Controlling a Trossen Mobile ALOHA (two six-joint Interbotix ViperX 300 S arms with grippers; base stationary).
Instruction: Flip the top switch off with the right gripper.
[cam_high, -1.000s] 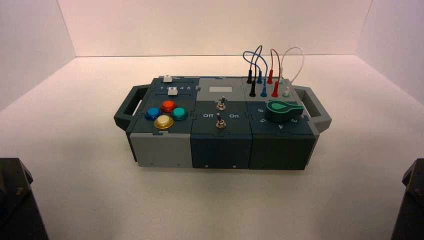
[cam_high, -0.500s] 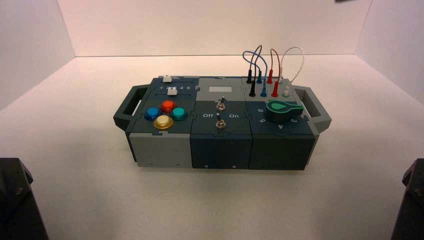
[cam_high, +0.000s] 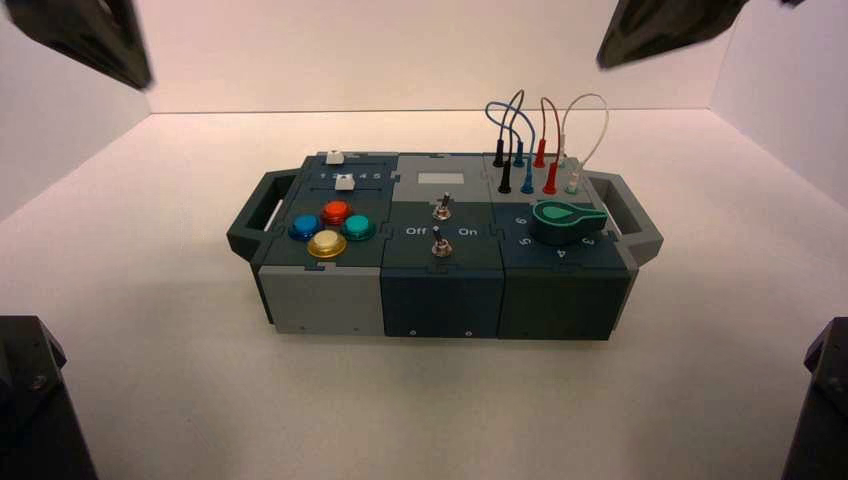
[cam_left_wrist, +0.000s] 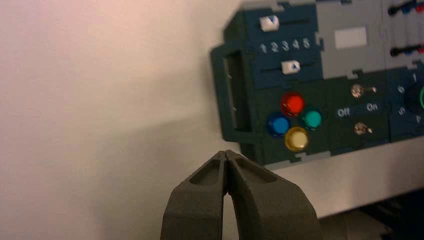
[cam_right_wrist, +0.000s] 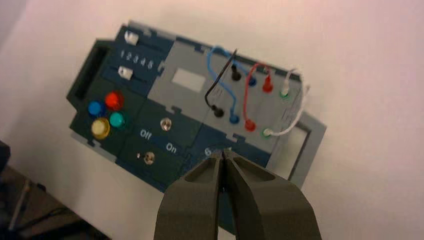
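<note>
High above the box (cam_high: 440, 290) on my overhead feed, both arms sit at the frame's top corners, well clear of everything. My right pincer (cam_right_wrist: 223, 156) has its fingers pressed together, hanging over the near edge of the box by the numbered dial section. My left pincer (cam_left_wrist: 226, 155) is pressed together too, off the box's left end, near the yellow button (cam_left_wrist: 296, 138). I've got the top switch (cam_high: 442, 208) on the middle panel, just behind the Off/On lettering, with its twin, the bottom switch (cam_high: 437, 243), just in front. Nothing touches either one.
</note>
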